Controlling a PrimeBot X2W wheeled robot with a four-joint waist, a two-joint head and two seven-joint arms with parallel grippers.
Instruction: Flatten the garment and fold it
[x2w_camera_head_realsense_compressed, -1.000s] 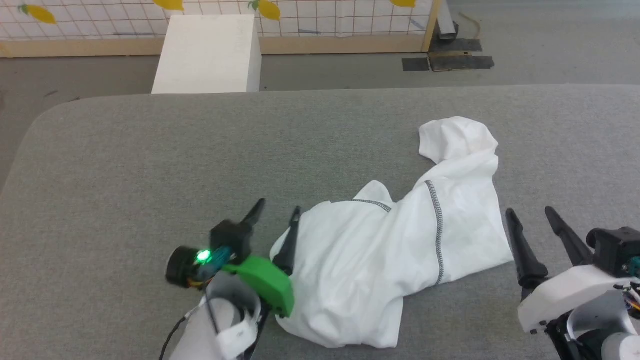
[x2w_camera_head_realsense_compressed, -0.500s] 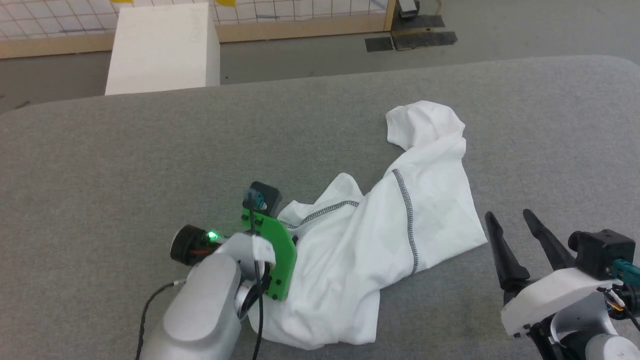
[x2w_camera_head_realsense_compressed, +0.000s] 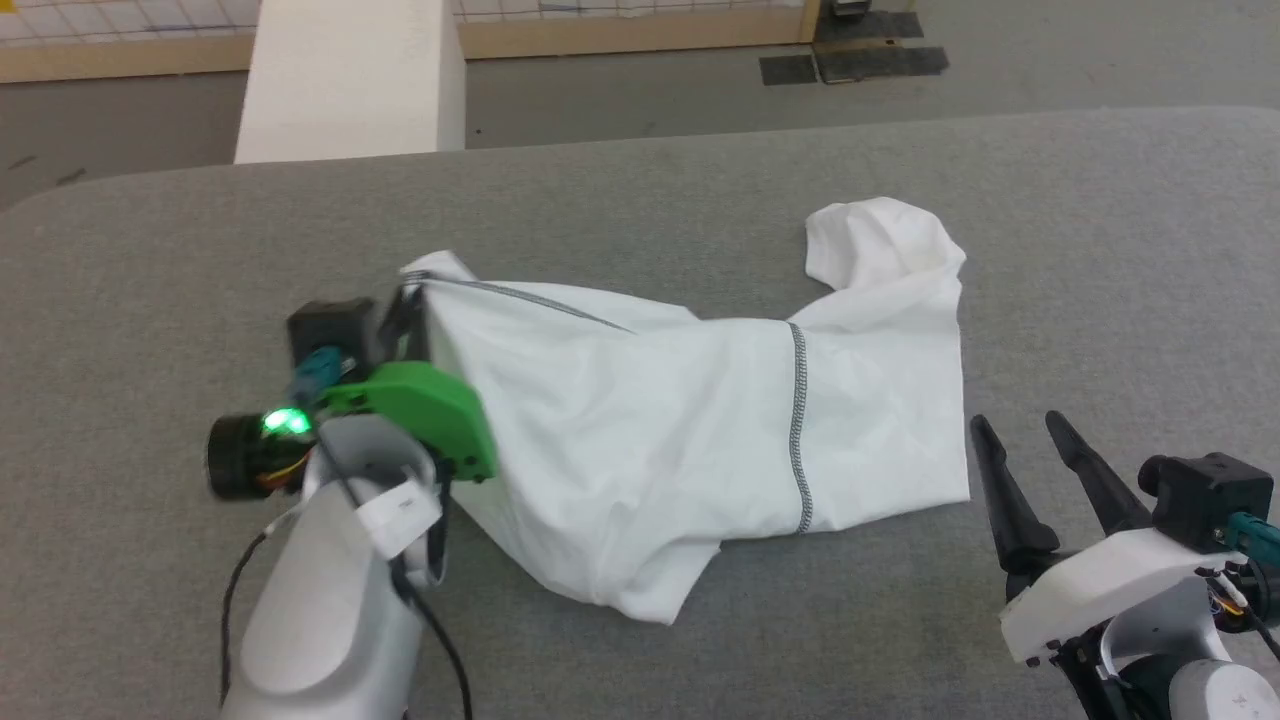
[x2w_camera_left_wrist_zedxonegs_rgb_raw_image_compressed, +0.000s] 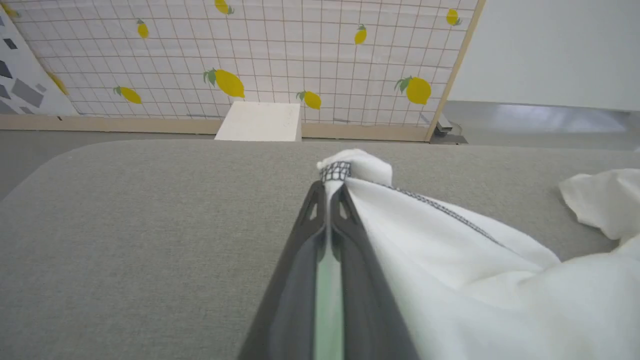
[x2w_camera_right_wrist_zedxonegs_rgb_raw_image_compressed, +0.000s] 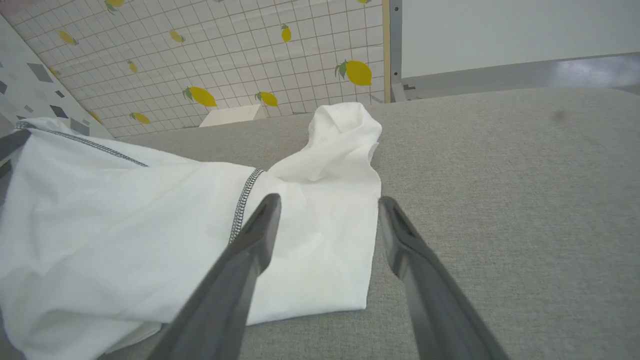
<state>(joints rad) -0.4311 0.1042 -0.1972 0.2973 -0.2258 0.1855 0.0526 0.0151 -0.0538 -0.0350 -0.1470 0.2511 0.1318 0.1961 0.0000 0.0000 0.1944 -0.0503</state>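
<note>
The garment (x2w_camera_head_realsense_compressed: 680, 420), a white T-shirt with grey-black seam lines, lies rumpled across the middle of the grey table. My left gripper (x2w_camera_head_realsense_compressed: 405, 300) is shut on a seamed corner of it, lifted at the left. In the left wrist view the closed fingers (x2w_camera_left_wrist_zedxonegs_rgb_raw_image_compressed: 345, 235) pinch the stitched hem of the garment (x2w_camera_left_wrist_zedxonegs_rgb_raw_image_compressed: 450, 260). My right gripper (x2w_camera_head_realsense_compressed: 1015, 435) stands open just off the garment's lower right corner. In the right wrist view its tips (x2w_camera_right_wrist_zedxonegs_rgb_raw_image_compressed: 327, 205) hover over the edge of the garment (x2w_camera_right_wrist_zedxonegs_rgb_raw_image_compressed: 150, 215), nothing between them.
The grey padded table (x2w_camera_head_realsense_compressed: 700, 200) runs wide to the left and right of the cloth. A rigid white box (x2w_camera_head_realsense_compressed: 350, 80) stands on the floor beyond the far edge. A lemon-print grid panel (x2w_camera_left_wrist_zedxonegs_rgb_raw_image_compressed: 260, 55) backs the scene.
My left gripper has shut on the garment's seamed corner and pulled it up and to the left, spreading the cloth. The head camera has shifted. The right gripper stays open at the lower right.
</note>
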